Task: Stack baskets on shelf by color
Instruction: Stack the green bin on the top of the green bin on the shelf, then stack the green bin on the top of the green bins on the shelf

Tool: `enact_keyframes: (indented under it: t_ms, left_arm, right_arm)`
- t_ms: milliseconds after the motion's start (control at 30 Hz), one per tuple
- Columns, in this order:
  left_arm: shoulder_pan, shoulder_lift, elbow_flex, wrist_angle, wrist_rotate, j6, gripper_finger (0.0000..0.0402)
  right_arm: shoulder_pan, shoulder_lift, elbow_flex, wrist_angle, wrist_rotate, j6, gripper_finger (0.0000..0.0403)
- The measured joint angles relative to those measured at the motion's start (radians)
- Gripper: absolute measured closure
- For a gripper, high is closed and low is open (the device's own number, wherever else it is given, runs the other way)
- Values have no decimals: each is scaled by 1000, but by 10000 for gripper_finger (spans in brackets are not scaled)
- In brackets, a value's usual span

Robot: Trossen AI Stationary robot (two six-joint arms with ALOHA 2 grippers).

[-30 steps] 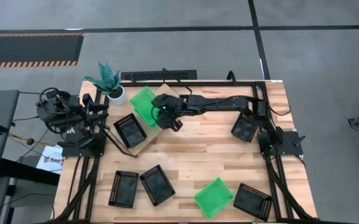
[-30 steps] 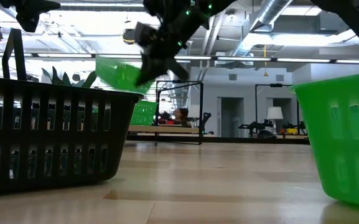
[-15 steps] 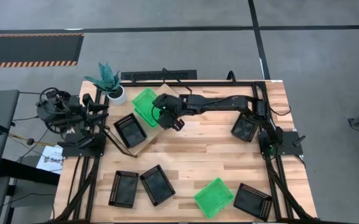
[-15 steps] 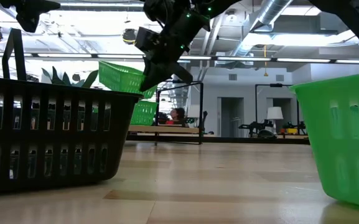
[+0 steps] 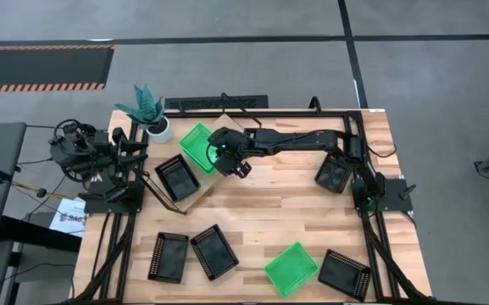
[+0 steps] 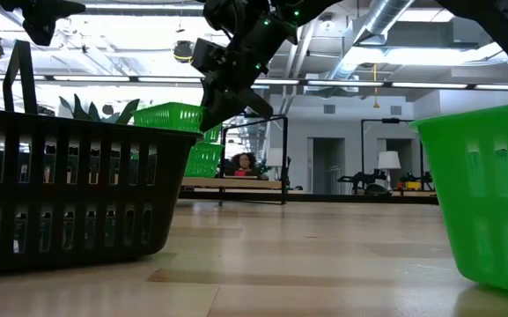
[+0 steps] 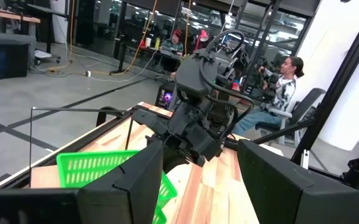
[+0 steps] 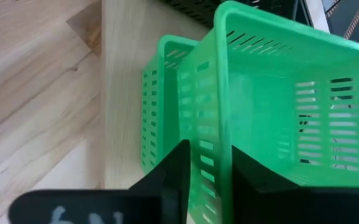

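Green basket (image 8: 272, 99) sits on the shelf (image 5: 195, 191), nested into another green basket (image 8: 160, 102), its near wall between the slightly parted fingers of the right gripper (image 5: 225, 159). Placement looks nearly finished; next the gripper should lift clear toward the loose green basket (image 5: 291, 268), while the left gripper (image 5: 138, 175) waits open at the table's edge.

Eight baskets in all. Five are black baskets: one (image 5: 177, 176) just beside the jaws of the right gripper (image 5: 224, 156), two (image 5: 168, 257) (image 5: 214, 252) together well apart from them, one (image 5: 333, 175) back along that arm, and one (image 5: 344, 273) farthest off. Three are green baskets: two at the jaws, one (image 8: 279, 99) with its wall between them and a second (image 8: 160, 106) just behind it, and a third (image 5: 291, 268) well apart. One shelf (image 5: 195, 196). One potted plant (image 5: 147, 110). Two arms.
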Motion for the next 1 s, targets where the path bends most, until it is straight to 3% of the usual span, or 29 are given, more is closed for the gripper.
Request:
enact_keyframes:
  t_ms: [733,900,1000]
  left_arm:
    - [0,0,0,0,0,0,203]
    - [0,0,0,0,0,0,203]
    - [0,0,0,0,2,0,203]
  right_arm:
    - [1,0,0,3,6,2,207]
    - [28,-4,22,-15,101,90,192]
    - [60,-6,92,-120,192,264,189]
